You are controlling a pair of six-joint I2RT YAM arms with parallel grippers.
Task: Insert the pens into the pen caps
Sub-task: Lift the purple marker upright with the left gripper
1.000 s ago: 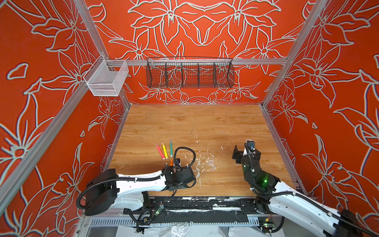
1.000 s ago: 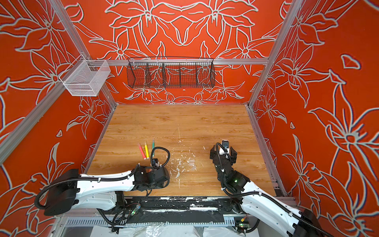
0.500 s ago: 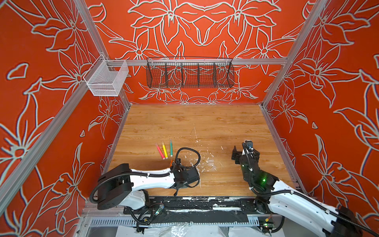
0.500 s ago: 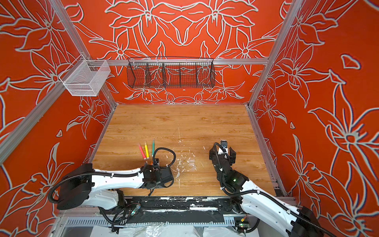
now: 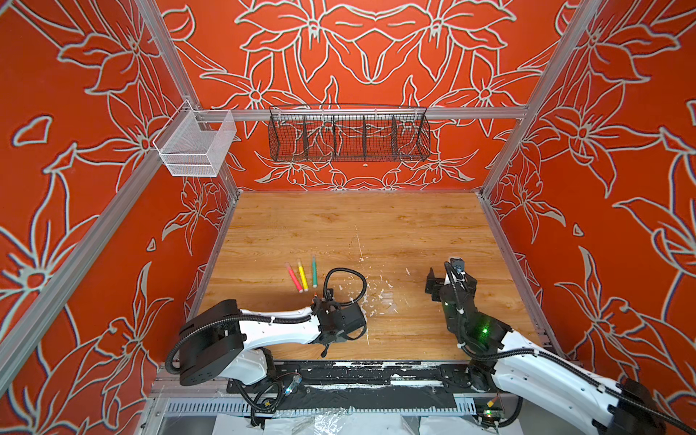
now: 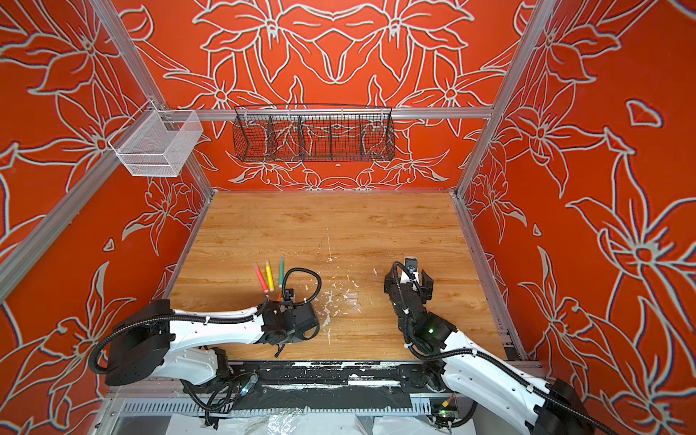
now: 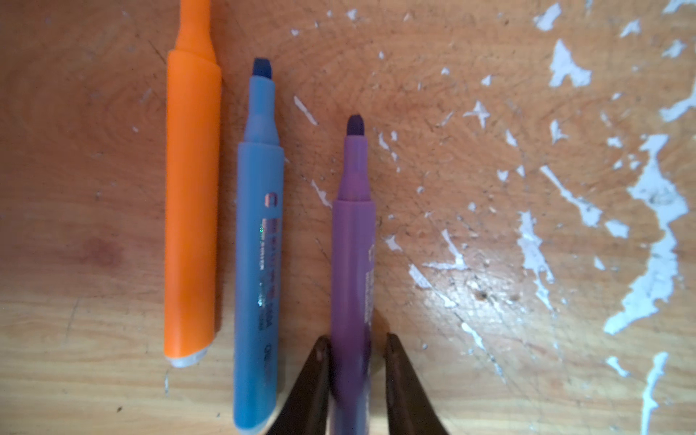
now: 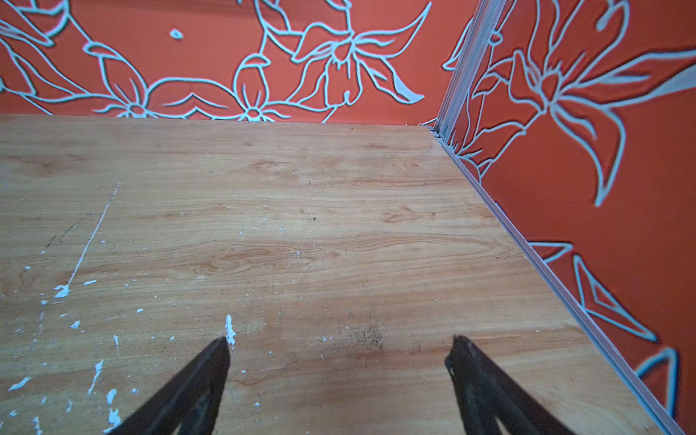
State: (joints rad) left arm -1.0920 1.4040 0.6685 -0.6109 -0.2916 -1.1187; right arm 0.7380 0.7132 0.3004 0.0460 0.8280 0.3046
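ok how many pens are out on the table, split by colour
orange pen: 1
blue pen: 1
purple pen: 1
red-pink pen: 1
yellow pen: 1
green pen: 1
Total: 6 pens

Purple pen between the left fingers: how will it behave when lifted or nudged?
The purple pen looks like a rigid plastic barrel, so it is probably stiff and light. Its body is round and smooth, so it likely rolls if nudged sideways, maybe into the blue pen beside it. The left gripper straddles it toward the tail, so it may pivot tip-down when lifted.
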